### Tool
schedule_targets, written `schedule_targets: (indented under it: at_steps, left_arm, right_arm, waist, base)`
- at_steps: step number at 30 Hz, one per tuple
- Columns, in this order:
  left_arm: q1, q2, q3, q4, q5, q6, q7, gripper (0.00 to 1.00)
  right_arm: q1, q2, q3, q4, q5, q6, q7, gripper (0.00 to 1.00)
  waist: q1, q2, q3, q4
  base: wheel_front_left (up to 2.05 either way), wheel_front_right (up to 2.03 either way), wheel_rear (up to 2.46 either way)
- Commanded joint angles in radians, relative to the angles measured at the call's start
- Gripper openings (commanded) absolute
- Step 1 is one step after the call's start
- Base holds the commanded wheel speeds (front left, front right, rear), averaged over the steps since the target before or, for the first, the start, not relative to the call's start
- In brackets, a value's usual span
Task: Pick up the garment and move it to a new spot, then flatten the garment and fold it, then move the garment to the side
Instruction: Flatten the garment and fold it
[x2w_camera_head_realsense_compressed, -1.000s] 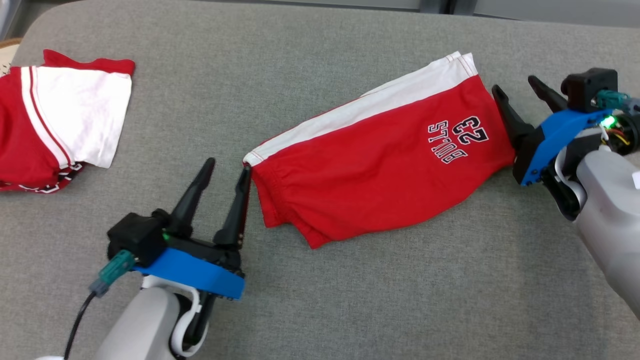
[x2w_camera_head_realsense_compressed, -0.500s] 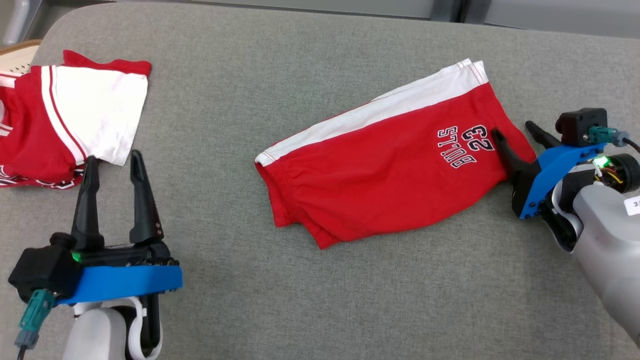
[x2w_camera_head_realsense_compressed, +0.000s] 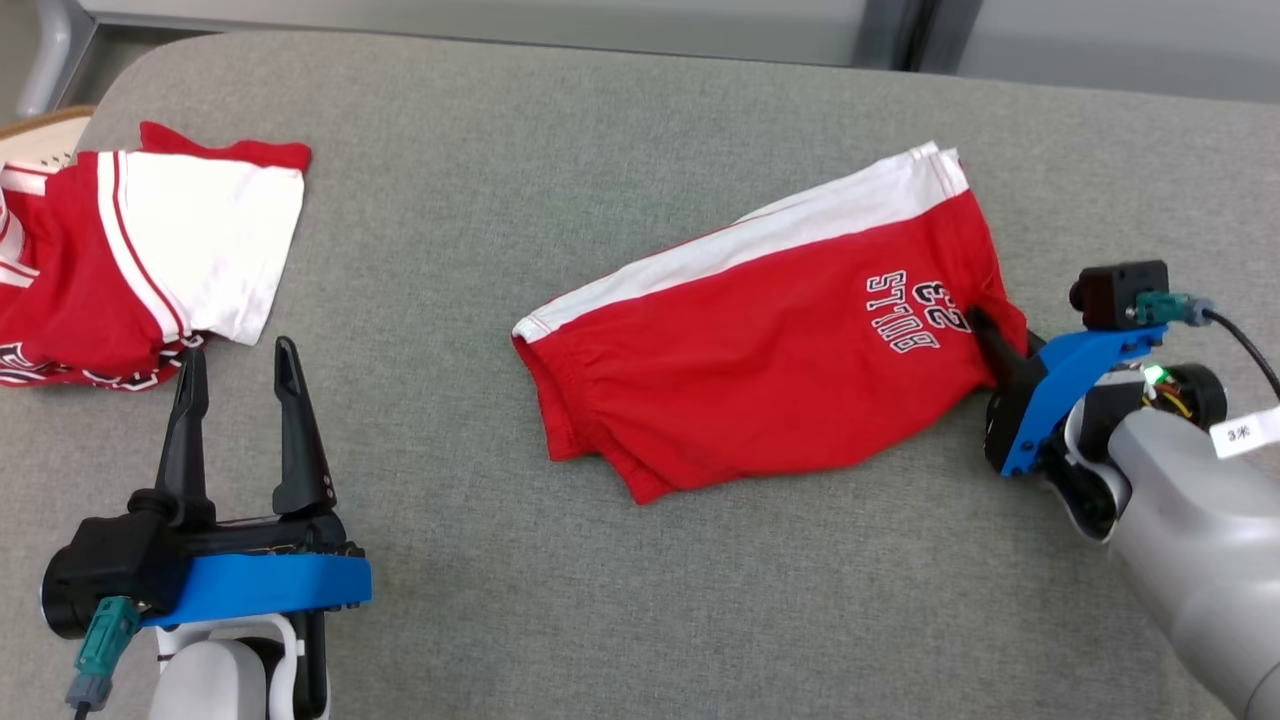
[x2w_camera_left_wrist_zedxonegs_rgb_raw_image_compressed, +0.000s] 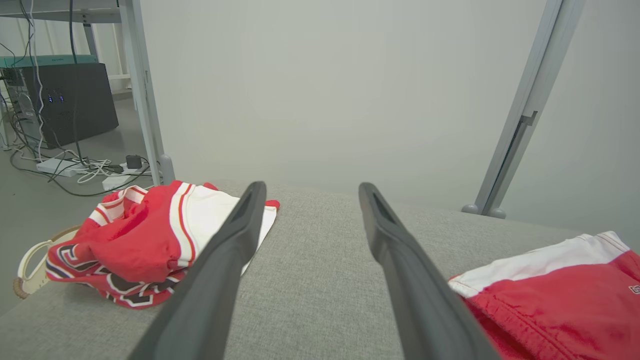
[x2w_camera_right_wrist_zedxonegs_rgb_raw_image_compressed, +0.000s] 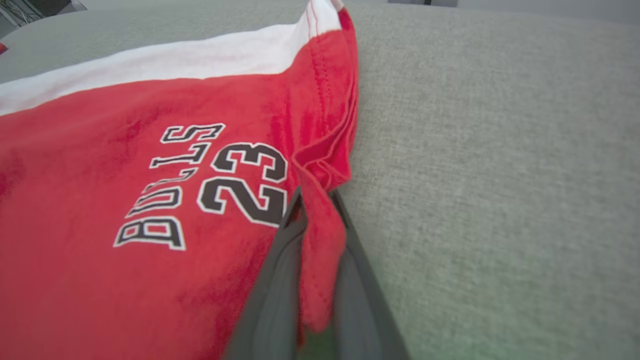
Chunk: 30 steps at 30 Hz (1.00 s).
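Note:
The garment (x2w_camera_head_realsense_compressed: 760, 360) is a pair of red shorts with a white side stripe and a "BULLS 23" print, lying folded on the grey cushion (x2w_camera_head_realsense_compressed: 600, 150). My right gripper (x2w_camera_head_realsense_compressed: 985, 325) is shut on the garment's right hem. In the right wrist view a fold of red cloth (x2w_camera_right_wrist_zedxonegs_rgb_raw_image_compressed: 320, 240) is pinched between its fingers, close to the print. My left gripper (x2w_camera_head_realsense_compressed: 240, 352) stands open at the lower left, well apart from the garment, with nothing between its fingers (x2w_camera_left_wrist_zedxonegs_rgb_raw_image_compressed: 225, 260). The garment's waistband corner (x2w_camera_left_wrist_zedxonegs_rgb_raw_image_compressed: 560, 300) lies to the right of that gripper.
A second red and white garment (x2w_camera_head_realsense_compressed: 130, 270) lies crumpled at the cushion's far left, just beyond my left fingertips, and partly over a wicker basket rim (x2w_camera_left_wrist_zedxonegs_rgb_raw_image_compressed: 25, 260). Metal frame posts (x2w_camera_left_wrist_zedxonegs_rgb_raw_image_compressed: 520, 120) and a wall stand behind the cushion's far edge.
My right gripper has moved onto the garment's right hem and shut on it. My left gripper has drawn away from the waistband corner to the lower left, still open.

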Motion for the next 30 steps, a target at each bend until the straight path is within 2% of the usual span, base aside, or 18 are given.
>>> schedule_targets:
  at_steps: [1,9,17,22,30]
  left_arm:
    - [0.006,-0.003,0.003,0.005,0.007,-0.003,-0.005,1.00]
    - [0.041,-0.005,0.001,0.024,0.014,-0.016,-0.005,1.00]
    - [0.103,-0.005,0.013,0.028,0.024,-0.022,-0.005,1.00]
    - [0.115,-0.005,0.004,0.026,0.022,-0.023,-0.005,1.00]
    - [0.121,-0.005,0.009,0.026,0.021,-0.025,-0.005,1.00]
  right_arm:
    - [0.041,0.003,0.003,-0.004,0.019,0.000,-0.008,0.00]
    - [0.154,-0.024,-0.020,-0.073,0.110,0.000,-0.086,0.00]
    - [0.336,-0.110,-0.116,-0.155,0.184,0.000,-0.115,0.00]
    - [0.401,-0.169,-0.225,-0.149,0.155,0.000,-0.115,0.00]
    - [0.431,-0.142,-0.342,-0.166,0.076,0.000,-0.115,0.00]
  waist:
    - [0.0001,0.0000,-0.015,-0.010]
    - [0.0001,0.0000,-0.101,-0.068]
    - [0.0001,0.0000,-0.184,-0.138]
    - [0.0001,0.0000,-0.194,-0.152]
    - [0.0001,0.0000,-0.203,-0.162]
  base:
    - [0.00,0.00,0.00]
    - [0.00,0.00,0.00]
    - [0.00,0.00,0.00]
    - [0.00,0.00,0.00]
    - [0.00,0.00,0.00]
